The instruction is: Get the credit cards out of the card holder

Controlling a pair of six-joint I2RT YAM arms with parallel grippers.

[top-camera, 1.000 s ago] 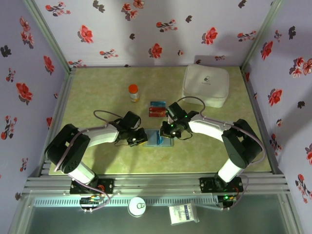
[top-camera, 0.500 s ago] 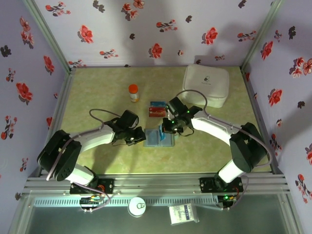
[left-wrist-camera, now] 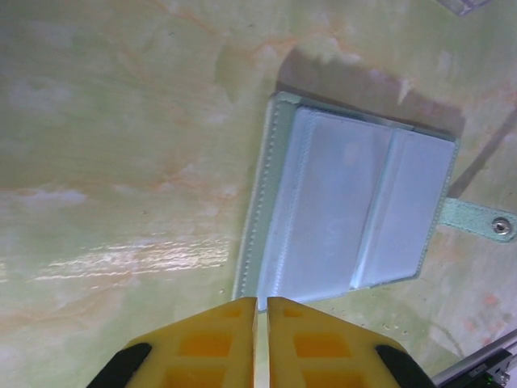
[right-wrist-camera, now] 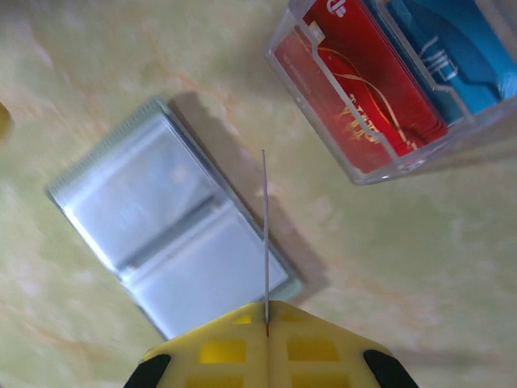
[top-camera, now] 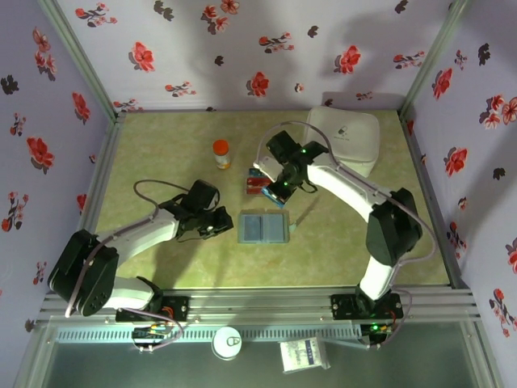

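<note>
Worktop (top-camera: 161,162) centre: right gripper (right-wrist-camera: 266,314), arm outstretched, pinches a credit card (right-wrist-camera: 264,234) edge-on. Left gripper (left-wrist-camera: 262,307), slightly open, faces the card holder (left-wrist-camera: 339,210).

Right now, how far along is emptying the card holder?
Done: a red card and a blue card sit in the clear tray, and the open card holder looks empty. In hand: the right gripper pinches a thin card edge-on. Left: probably setting it in the tray. The left gripper is slightly open, empty.

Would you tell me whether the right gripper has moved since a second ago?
Yes: the right gripper went from the card holder back toward the clear tray.
</note>
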